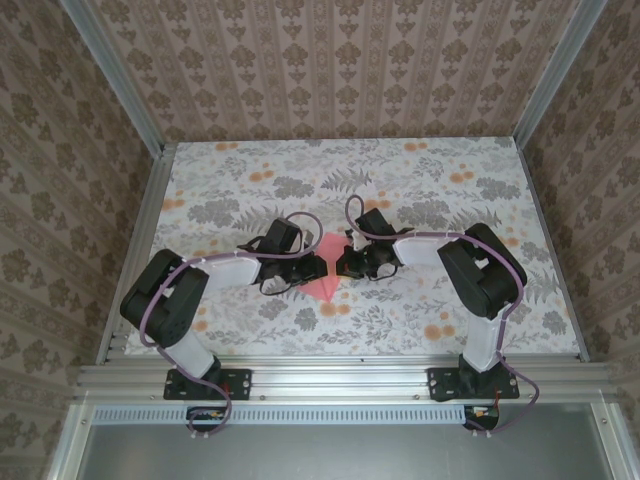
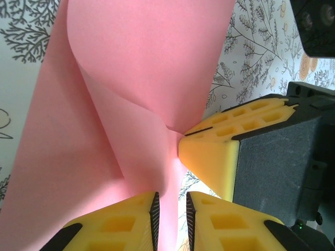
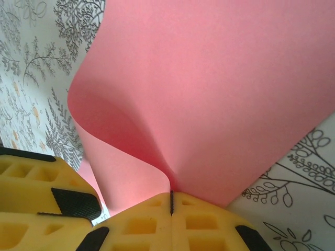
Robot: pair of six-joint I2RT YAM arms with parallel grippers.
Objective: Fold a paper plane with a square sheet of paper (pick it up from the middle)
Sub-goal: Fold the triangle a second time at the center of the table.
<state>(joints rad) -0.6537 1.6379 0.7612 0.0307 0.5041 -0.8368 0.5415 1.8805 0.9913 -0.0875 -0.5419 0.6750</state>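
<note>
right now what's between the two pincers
The paper plane, a curled pink sheet, spans the gap between left pincer and right pincer in the top view.

No legible text, label, brand, number or sign noted in any view.

black arms point(image 1: 480, 270), white lower links point(image 1: 190, 350), lilac cables point(image 1: 215, 261), yellow cut-out fingers point(image 2: 220, 157)
</note>
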